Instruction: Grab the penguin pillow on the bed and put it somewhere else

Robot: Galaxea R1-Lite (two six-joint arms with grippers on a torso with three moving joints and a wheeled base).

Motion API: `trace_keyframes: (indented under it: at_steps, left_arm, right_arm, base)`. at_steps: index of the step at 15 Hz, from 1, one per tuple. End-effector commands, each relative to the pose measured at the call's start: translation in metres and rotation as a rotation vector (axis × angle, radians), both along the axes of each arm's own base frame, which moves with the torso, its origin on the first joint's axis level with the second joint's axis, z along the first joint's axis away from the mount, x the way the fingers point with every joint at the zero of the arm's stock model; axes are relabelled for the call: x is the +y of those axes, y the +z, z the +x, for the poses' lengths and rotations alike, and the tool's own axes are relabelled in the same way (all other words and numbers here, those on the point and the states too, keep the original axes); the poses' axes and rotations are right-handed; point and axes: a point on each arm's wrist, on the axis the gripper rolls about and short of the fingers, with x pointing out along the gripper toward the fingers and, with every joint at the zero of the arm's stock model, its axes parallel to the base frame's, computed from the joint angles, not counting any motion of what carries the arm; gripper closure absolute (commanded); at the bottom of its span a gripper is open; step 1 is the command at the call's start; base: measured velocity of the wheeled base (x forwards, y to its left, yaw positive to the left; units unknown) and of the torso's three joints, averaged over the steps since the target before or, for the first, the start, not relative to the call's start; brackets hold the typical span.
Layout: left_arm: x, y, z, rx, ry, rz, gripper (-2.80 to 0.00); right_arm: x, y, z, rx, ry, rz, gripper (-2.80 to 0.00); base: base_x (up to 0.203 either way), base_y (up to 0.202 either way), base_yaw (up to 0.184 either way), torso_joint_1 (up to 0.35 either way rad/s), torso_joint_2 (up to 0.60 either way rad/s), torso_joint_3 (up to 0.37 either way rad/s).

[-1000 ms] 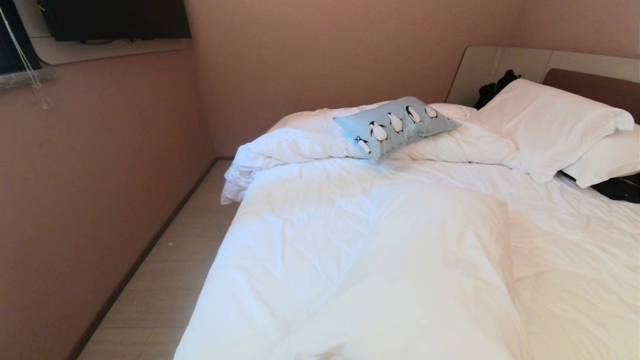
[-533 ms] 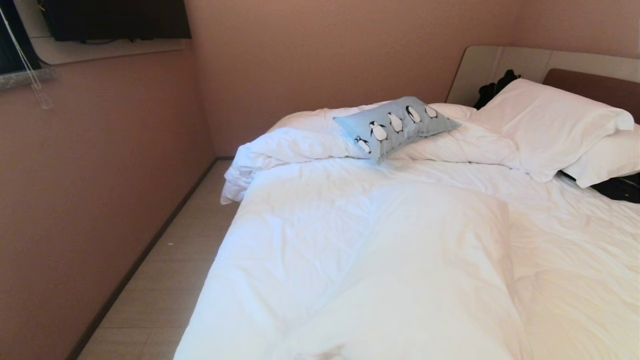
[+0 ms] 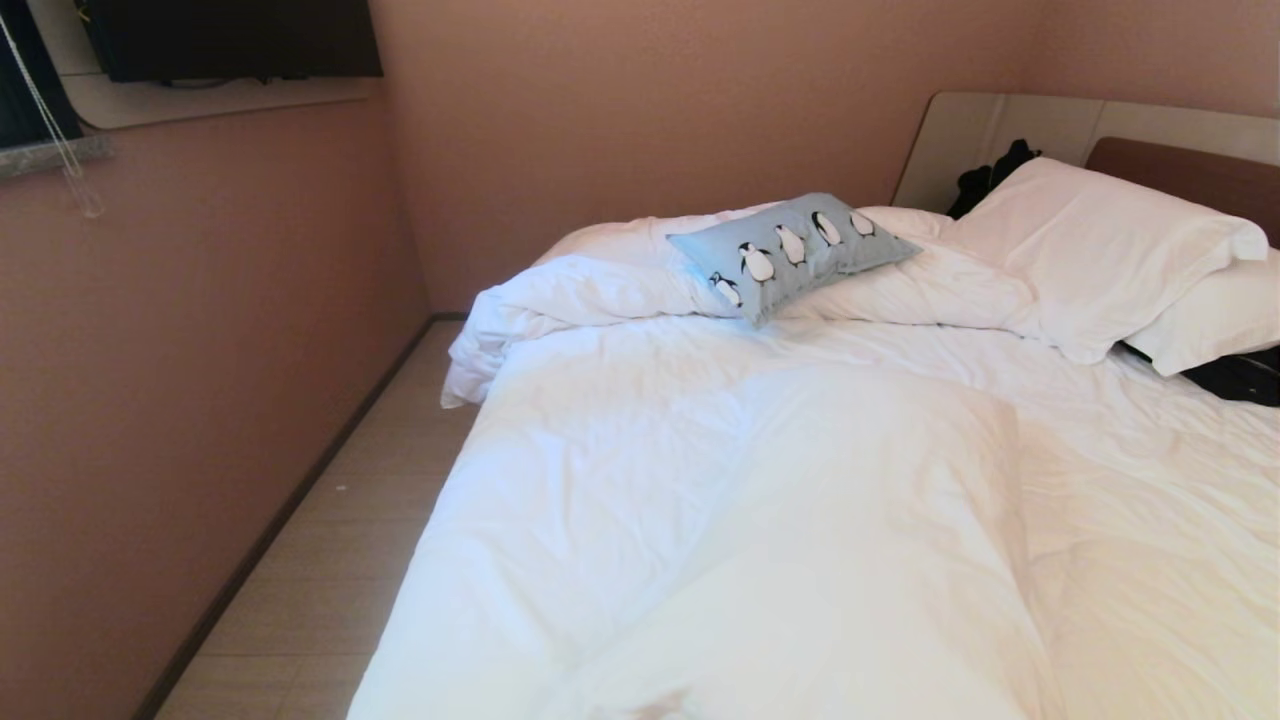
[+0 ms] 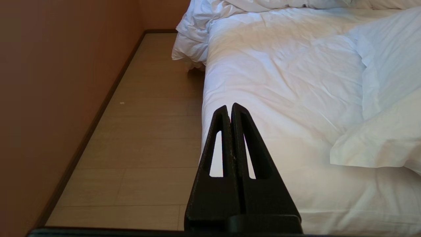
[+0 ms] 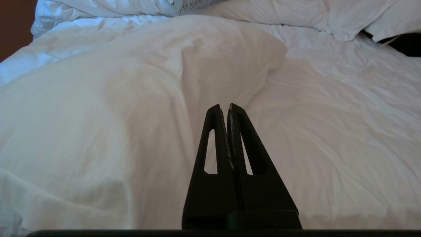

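The penguin pillow (image 3: 790, 252), light blue with a row of black-and-white penguins, lies on the bunched white duvet at the far side of the bed (image 3: 760, 520). A sliver of its edge (image 5: 194, 4) shows far ahead in the right wrist view. Neither arm appears in the head view. My right gripper (image 5: 228, 106) is shut and empty, hovering low over the near part of the duvet, far from the pillow. My left gripper (image 4: 229, 107) is shut and empty, over the bed's near left edge beside the floor.
Two large white pillows (image 3: 1100, 250) lean by the brown headboard (image 3: 1180, 170) at the far right, with dark clothing (image 3: 1240, 375) beside them. A strip of wooden floor (image 3: 330, 530) runs between the bed and the pink wall (image 3: 180, 380) on the left.
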Motion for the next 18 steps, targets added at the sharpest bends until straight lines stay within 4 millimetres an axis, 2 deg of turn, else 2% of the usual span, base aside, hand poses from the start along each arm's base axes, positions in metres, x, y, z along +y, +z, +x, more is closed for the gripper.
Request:
trace_keyframes:
  at_steps: [1, 18]
  left_arm:
    - [0.0000, -0.0001, 0.0001, 0.002, 0.001, 0.000, 0.00]
    - [0.0000, -0.0004, 0.0002, 0.003, 0.001, 0.000, 0.00]
  right_arm:
    - [-0.0001, -0.0054, 0.0000, 0.053, -0.002, 0.030, 0.00]
    - [-0.0001, -0.0045, 0.0005, 0.032, -0.003, 0.053, 0.00]
  base:
    - [0.000, 0.000, 0.000, 0.000, 0.00, 0.000]
    - [0.000, 0.000, 0.000, 0.000, 0.00, 0.000]
